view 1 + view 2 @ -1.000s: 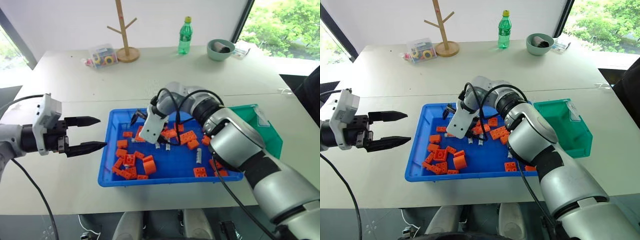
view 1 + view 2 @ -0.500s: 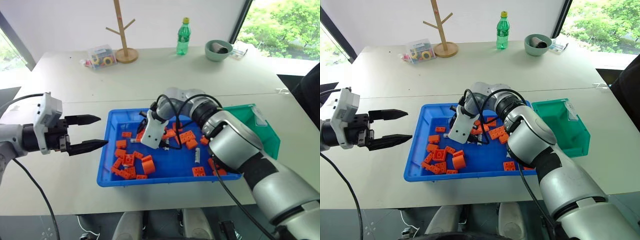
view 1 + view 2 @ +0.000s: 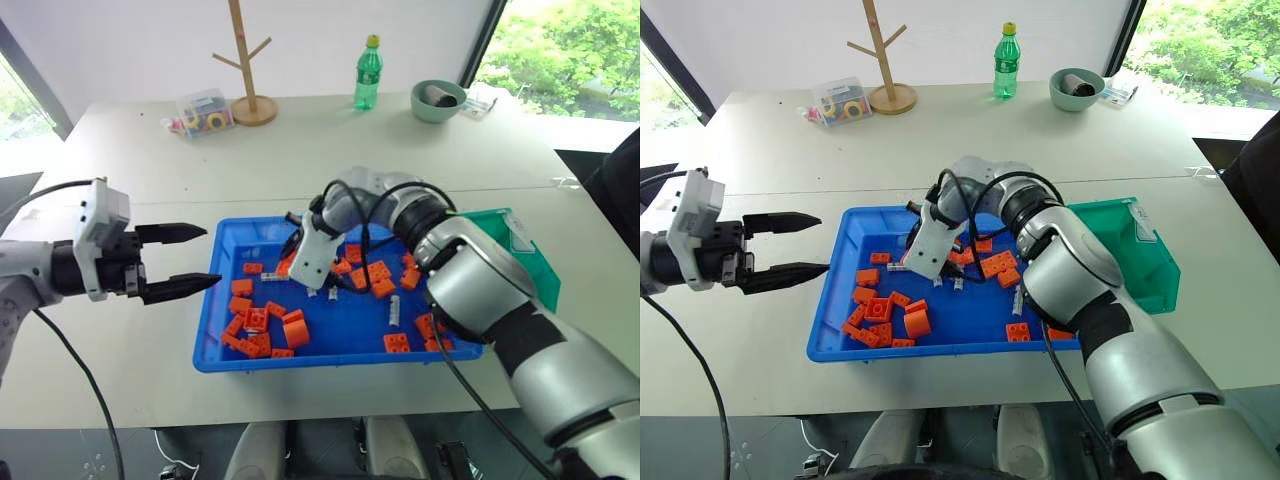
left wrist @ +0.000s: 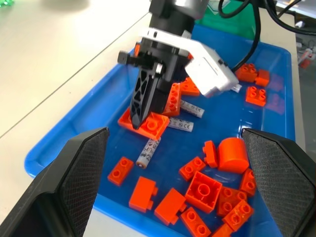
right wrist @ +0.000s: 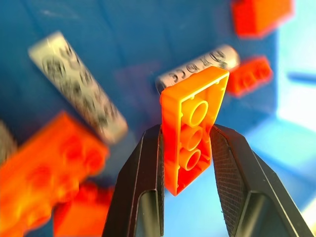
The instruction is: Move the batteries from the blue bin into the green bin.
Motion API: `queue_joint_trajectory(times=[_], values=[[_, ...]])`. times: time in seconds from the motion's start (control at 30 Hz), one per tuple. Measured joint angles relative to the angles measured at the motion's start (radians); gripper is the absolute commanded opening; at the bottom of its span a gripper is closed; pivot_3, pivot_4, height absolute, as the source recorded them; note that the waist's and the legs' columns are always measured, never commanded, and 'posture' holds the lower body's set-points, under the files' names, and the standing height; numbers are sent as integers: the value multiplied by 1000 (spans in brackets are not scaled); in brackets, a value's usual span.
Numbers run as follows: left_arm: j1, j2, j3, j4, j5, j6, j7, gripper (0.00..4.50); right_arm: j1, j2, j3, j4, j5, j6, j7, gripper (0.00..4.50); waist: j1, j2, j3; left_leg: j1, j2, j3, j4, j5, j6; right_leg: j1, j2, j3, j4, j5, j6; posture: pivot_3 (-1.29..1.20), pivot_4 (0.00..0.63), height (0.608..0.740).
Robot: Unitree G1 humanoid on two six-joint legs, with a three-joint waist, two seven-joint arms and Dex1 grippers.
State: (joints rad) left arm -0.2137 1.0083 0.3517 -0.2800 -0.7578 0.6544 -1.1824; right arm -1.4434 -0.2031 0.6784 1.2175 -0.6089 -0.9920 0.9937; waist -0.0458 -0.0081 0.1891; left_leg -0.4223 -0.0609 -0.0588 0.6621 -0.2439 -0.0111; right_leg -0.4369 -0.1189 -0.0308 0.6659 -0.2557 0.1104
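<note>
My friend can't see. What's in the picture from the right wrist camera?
The right tool is pinching a flat orange brick between its two black fingers. Below lie two silver batteries and more orange bricks on the blue bin floor.

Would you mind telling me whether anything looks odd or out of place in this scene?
Yes: the right gripper is shut on an orange brick over the blue bin, though the job concerns batteries. A battery lies loose in that bin, and the green bin shows none inside.
</note>
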Motion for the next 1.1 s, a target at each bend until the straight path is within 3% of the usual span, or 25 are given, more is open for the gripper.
queue_joint_trajectory(times=[0.17,0.4,0.43,0.73,0.87,0.93,1.1], values=[[-56,0,-58,45,17,-15,-24,4500,-12,-145,-63,-62,90,-5,122,823,3,0,0,0,0,0,0,0,0,1,0,0,-1,0,0,0,150,703],[-143,-13,-131,110,49,-40,-57,4500,116,-242,-89,-148,173,65,250,4333,-6,0,0,0,1,2,0,0,0,1,1,0,0,0,0,0,150,703],[-147,-14,-138,115,52,-44,-59,4500,137,-241,-95,-164,189,84,259,4452,-7,0,0,0,2,2,0,0,0,1,1,0,0,0,0,0,150,703],[-189,-25,-169,158,73,-53,-95,4500,185,-242,-243,-386,371,426,313,4452,2,0,0,0,2,2,1,0,0,1,1,0,-1,0,0,0,150,703],[-182,-15,-169,162,79,-53,-112,4500,200,-215,-333,-542,479,781,323,4452,3,0,0,0,2,1,1,0,1,1,1,0,-1,0,0,0,150,703],[-173,-1,-168,162,79,-52,-127,4500,265,-191,-374,-726,558,1081,325,4452,4,0,0,0,2,1,1,-1,2,1,1,0,-1,0,0,0,150,703],[-137,24,-153,160,78,-52,-157,4500,498,-174,-327,-1067,609,1524,280,4452,8,0,0,-2,2,1,1,-3,6,0,0,0,-1,0,0,0,150,703]])
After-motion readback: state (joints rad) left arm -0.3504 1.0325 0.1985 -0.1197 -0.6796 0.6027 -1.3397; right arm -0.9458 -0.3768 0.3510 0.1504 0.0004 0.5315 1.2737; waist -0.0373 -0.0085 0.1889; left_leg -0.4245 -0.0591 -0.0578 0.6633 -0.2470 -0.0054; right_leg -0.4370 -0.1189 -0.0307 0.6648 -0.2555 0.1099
